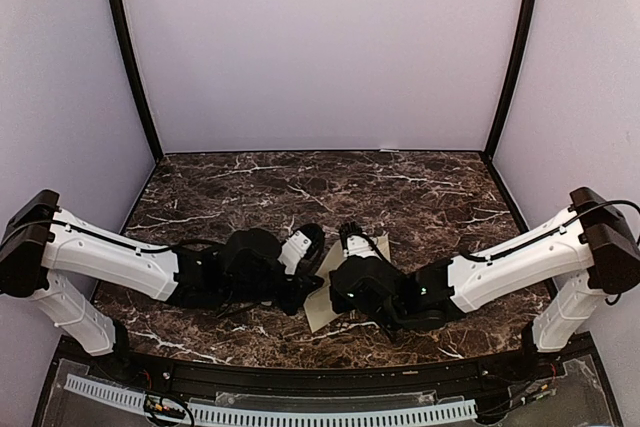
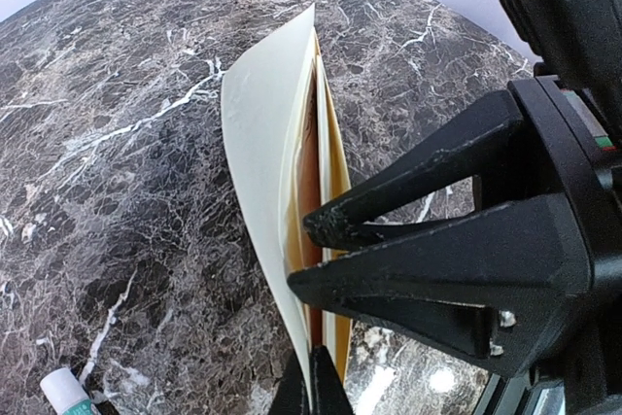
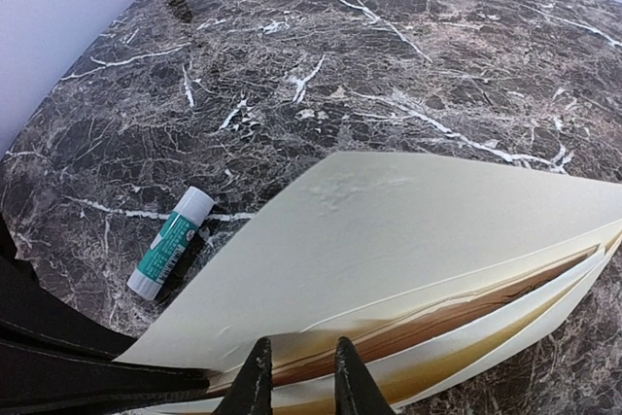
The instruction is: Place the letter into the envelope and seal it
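The plain pale-cream paper envelope [image 3: 408,230] is held at the near middle of the dark marble surface [image 3: 389,46], mouth spread. The left pincer [image 2: 313,376] is closed on one edge. The right pincer [image 3: 301,342] straddles the mouth edge, fingers slightly apart; whether it grips cannot be told. The cream bordered letter [image 3: 457,316] sits inside. A green-and-white glue stick [image 3: 170,242] lies beside the envelope.

Overhead rear view; wrist views close, sharing the envelope [image 2: 258,172]

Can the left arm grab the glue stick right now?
Probably not yet: the left pincer is shut on the envelope, so it has no free grip. The glue stick lies uncovered nearby.
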Motion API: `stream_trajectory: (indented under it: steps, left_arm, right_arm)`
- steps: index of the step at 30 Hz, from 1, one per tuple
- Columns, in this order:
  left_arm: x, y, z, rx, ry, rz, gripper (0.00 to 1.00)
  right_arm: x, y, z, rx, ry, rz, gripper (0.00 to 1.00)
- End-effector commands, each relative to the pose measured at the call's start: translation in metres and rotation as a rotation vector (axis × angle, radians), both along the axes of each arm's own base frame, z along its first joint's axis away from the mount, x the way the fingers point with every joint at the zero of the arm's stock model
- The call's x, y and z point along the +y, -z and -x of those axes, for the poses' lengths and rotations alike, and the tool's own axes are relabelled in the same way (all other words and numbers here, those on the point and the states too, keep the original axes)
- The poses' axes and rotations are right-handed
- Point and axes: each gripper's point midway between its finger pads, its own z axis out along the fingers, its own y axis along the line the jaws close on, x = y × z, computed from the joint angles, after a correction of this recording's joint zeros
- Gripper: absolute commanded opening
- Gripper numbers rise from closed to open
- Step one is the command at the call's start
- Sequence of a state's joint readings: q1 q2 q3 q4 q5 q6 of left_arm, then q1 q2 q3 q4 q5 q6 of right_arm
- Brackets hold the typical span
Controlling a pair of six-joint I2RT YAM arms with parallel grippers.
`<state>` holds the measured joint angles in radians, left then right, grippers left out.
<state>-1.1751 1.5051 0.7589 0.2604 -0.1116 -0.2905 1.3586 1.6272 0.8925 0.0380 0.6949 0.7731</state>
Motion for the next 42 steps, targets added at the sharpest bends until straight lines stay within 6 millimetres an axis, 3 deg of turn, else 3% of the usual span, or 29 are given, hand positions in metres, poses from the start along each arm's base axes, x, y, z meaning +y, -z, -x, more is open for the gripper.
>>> stream_trajectory:
  steps: [1,15,18,22,25,29,34,39,42]
  left_arm:
    - [-0.009,-0.035,0.002,-0.062,0.016,0.070,0.00]
    - [-0.011,-0.042,0.009,-0.105,0.030,0.070,0.00]
    - [-0.010,-0.042,0.006,-0.109,0.012,0.066,0.00]
    - [-0.010,-0.043,0.006,-0.105,0.008,0.074,0.00]
    - [-0.008,-0.050,0.007,-0.113,0.009,0.091,0.00]
    - [-0.006,-0.062,0.009,-0.122,0.017,0.123,0.00]
    - [-0.004,-0.085,0.004,-0.128,-0.025,0.155,0.00]
    - [-0.003,-0.131,0.002,-0.145,-0.047,0.232,0.00]
    - [0.002,-0.154,0.001,-0.156,-0.067,0.273,0.00]
  right_arm:
    - [-0.008,0.016,0.000,0.031,0.025,0.025,0.20]
    - [-0.017,0.021,0.004,0.056,0.033,0.037,0.22]
    - [-0.015,0.000,0.003,0.028,0.009,0.027,0.23]
    - [-0.023,-0.043,0.001,-0.037,-0.004,-0.023,0.27]
    - [-0.045,-0.066,-0.002,-0.073,0.019,-0.077,0.30]
    - [-0.076,-0.081,-0.004,-0.093,0.051,-0.157,0.32]
    - [-0.102,-0.098,0.007,-0.129,0.016,-0.273,0.45]
    - [-0.122,-0.123,0.027,-0.239,-0.127,-0.467,0.75]
    - [-0.134,-0.133,0.039,-0.301,-0.213,-0.574,0.85]
